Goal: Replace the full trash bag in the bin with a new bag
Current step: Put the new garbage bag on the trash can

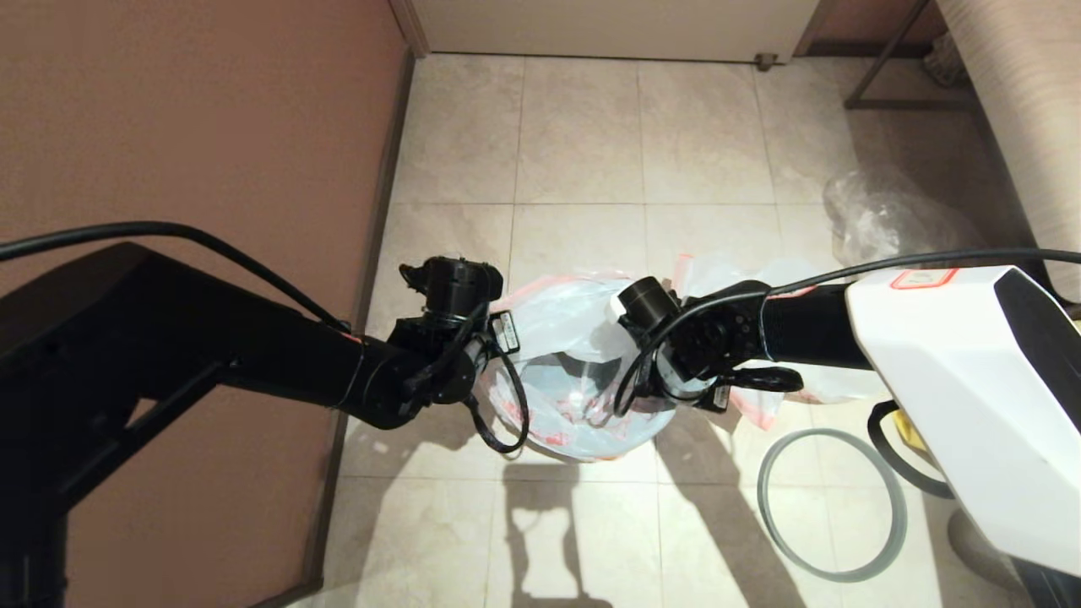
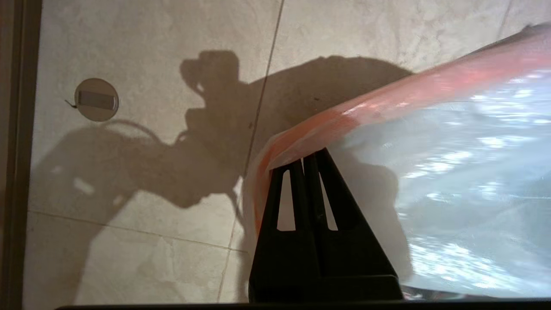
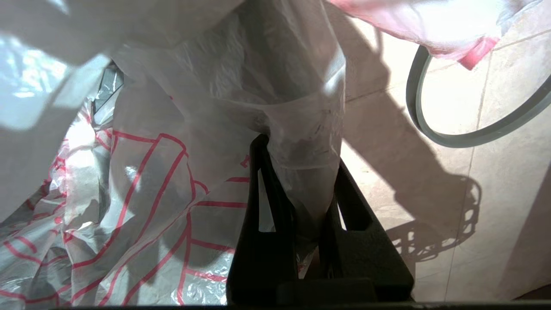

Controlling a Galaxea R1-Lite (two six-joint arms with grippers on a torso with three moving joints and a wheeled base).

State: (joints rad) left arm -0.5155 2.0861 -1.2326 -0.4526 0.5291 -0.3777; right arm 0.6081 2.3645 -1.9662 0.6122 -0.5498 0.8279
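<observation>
The new bag (image 1: 567, 338), thin white film with red line print (image 3: 142, 189) and an orange-pink edge (image 2: 387, 99), is spread open between my two arms in the middle of the floor. My left gripper (image 2: 303, 157) is shut on its orange-pink edge on the left side. My right gripper (image 3: 299, 151) is shut on a gathered fold of the film on the right side. The bin is hidden under the bag. The full trash bag (image 1: 718, 272) lies just behind my right arm, largely covered by it.
The grey rim ring (image 1: 832, 504) lies on the tiles at the front right. A clear bag (image 1: 887, 219) sits further back right, beside a light beige object (image 1: 908, 426). A brown wall (image 1: 211, 127) runs along the left. A round floor fitting (image 2: 96, 99) is near the wall.
</observation>
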